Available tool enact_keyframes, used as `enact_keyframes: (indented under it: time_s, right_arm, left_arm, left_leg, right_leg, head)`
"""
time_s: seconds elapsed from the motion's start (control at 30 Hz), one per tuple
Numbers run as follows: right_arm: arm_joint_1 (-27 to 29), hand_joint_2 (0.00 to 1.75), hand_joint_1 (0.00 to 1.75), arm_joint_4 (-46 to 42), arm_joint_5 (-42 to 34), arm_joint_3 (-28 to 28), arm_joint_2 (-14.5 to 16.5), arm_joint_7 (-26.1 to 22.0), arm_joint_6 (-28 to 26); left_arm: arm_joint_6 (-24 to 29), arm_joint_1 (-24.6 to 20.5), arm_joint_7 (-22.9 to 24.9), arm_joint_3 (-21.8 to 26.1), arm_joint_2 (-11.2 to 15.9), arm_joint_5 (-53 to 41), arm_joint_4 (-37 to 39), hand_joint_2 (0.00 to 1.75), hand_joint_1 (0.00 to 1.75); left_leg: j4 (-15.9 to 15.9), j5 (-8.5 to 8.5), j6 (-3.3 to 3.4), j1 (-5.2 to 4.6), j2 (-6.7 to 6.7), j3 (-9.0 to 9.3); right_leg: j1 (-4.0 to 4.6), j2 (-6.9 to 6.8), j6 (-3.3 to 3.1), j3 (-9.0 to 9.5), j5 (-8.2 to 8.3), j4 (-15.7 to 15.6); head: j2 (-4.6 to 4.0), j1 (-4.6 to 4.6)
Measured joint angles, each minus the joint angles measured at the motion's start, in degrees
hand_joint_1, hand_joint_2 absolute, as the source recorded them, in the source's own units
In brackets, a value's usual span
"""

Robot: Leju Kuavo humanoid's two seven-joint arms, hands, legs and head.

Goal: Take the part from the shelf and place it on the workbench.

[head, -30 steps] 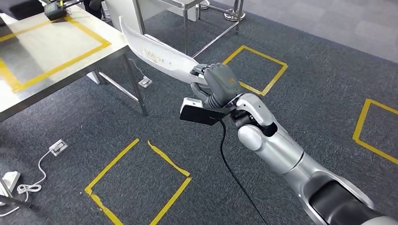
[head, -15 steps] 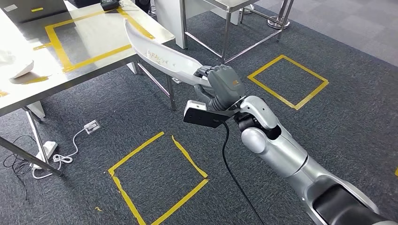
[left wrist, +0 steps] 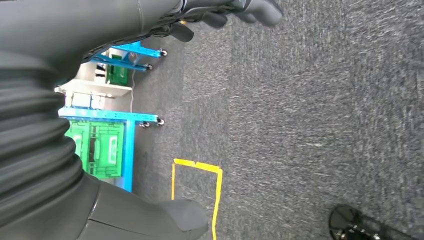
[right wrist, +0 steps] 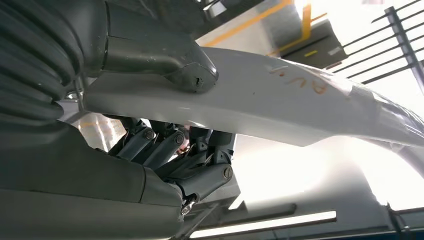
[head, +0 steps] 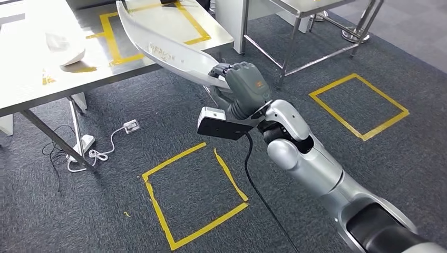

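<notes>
Right hand (head: pixel 243 87) grips the part (head: pixel 163 45), a long curved white panel, by its near end. Thumb on one face, darker fingers (right wrist: pixel 172 150) curled over the other, so the panel is clamped across its thickness. Gripped at one end, most of its length sticks out unsupported, far and to the left, with the far portion over the near corner of the workbench (head: pixel 31 84). It looks to be above the top rather than resting on it, but I cannot tell for certain. My reading: carry nearly done, set-down not yet made.

Left hand (left wrist: pixel 235 7) hangs low over the carpet, holding nothing that I can see; fingers look loosely bent, but most of the hand is cut off at the frame edge, so wide or narrow I cannot tell.

Bench top carries a yellow tape rectangle (head: pixel 113 29), likely the target zone, partly hidden by the panel. A white object (head: pixel 63 47) lies on the bench left of it; can't identify it. Orange lettering on the panel is unreadable. The panel's far tip is cut off at the frame.
</notes>
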Motion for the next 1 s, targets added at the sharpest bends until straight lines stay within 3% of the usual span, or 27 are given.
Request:
enact_keyframes:
  time_s: [0.03,0.1,0.17,0.23,0.27,0.3,0.4,0.47,0.57,0.8,1.0]
  right_arm:
    - [-0.15,1.75,1.75,-0.15,-0.05,-0.02,0.07,-0.11,0.17]
    - [-0.69,1.75,1.75,-0.23,-0.30,-0.11,0.15,-0.42,0.39]
    - [-1.17,1.75,1.75,-0.16,-0.70,-0.30,0.09,-0.85,0.48]
    - [-1.29,1.75,1.75,0.07,-1.24,-0.41,-0.03,-1.34,0.39]
    - [-1.32,1.75,1.75,0.20,-1.72,-0.43,-0.08,-1.56,0.35]
    - [-1.40,1.75,1.75,0.30,-2.36,-0.46,-0.11,-1.81,0.39]
    - [-1.80,1.75,1.75,0.43,-4.24,-0.69,-0.13,-2.30,0.78]
    - [-1.90,1.75,1.75,0.44,-4.67,-0.78,-0.11,-2.35,0.89]
    - [-1.90,1.75,1.75,0.44,-4.85,-0.85,-0.12,-2.35,0.92]
    - [-1.85,1.75,1.75,0.51,-4.85,-1.01,-0.13,-2.75,0.51]
    - [-1.81,1.75,1.75,0.63,-4.38,-1.07,-0.15,-2.77,0.00]
  left_arm:
    - [0.00,-0.02,0.02,0.00,0.02,-0.03,0.00,1.75,0.00]
    - [0.00,-0.13,0.04,0.00,0.06,-0.06,0.00,1.75,0.00]
    - [0.00,-0.44,0.04,0.00,0.08,-0.07,0.00,1.75,0.00]
    - [0.00,-0.67,0.07,0.00,0.08,-0.07,0.00,1.75,0.00]
    - [0.00,-0.65,0.10,0.00,0.08,-0.06,0.01,1.75,0.00]
    - [0.00,-0.56,0.15,0.01,0.08,-0.05,0.01,1.75,0.00]
    - [0.00,-0.30,0.40,0.02,0.05,-0.04,0.04,1.75,0.00]
    - [0.00,-0.18,0.50,0.03,0.10,0.00,0.03,1.75,0.00]
    - [0.00,0.14,0.52,0.07,0.25,0.04,0.03,1.75,0.00]
    - [0.00,0.40,0.33,0.30,0.27,0.10,0.02,1.75,0.00]
    - [0.00,0.40,0.14,0.31,0.26,-0.01,0.03,1.75,0.00]
  left_leg:
    - [-0.06,0.11,0.35,0.09,-0.68,-0.07]
    - [-0.30,0.39,0.99,0.41,-1.86,-0.09]
    - [-0.37,0.59,1.45,0.57,-3.03,-0.19]
    - [-0.32,0.67,1.68,0.53,-4.19,-0.33]
    - [-0.28,0.70,1.70,0.51,-4.72,-0.38]
    - [-0.22,0.72,1.68,0.50,-5.21,-0.40]
    - [0.03,0.81,1.27,0.44,-6.36,-0.49]
    - [0.09,0.82,0.90,0.29,-6.69,-0.73]
    - [-0.11,0.86,1.12,0.18,-6.52,-0.75]
    - [-0.80,1.46,0.22,0.24,-6.39,-0.57]
    - [-0.90,1.19,1.02,0.12,-6.32,-0.49]
  right_leg:
    - [-0.06,-0.15,0.36,0.11,-0.12,-0.01]
    - [-0.33,2.33,1.05,-0.51,-1.53,1.77]
    - [-0.53,6.02,1.46,-3.37,-4.90,8.02]
    - [-0.52,7.16,1.52,-6.93,-7.43,15.02]
    - [-0.52,7.26,1.47,-7.71,-7.21,16.21]
    - [-0.52,7.31,1.35,-7.37,-5.85,15.03]
    - [-0.45,7.95,0.76,-2.48,-0.22,3.74]
    - [-0.33,8.28,0.56,-1.15,0.79,0.23]
    - [-0.26,8.25,0.54,-1.29,1.11,-0.03]
    - [-0.20,8.32,-0.02,-1.54,1.32,-0.01]
    - [-0.35,8.32,0.41,-1.36,1.29,-0.40]
  head:
    - [0.00,0.04]
    - [0.00,0.17]
    - [0.00,0.43]
    - [0.00,0.61]
    - [0.00,0.66]
    - [0.00,0.71]
    - [0.00,0.85]
    - [0.00,0.87]
    - [0.00,0.76]
    - [0.00,0.74]
    - [0.00,0.73]
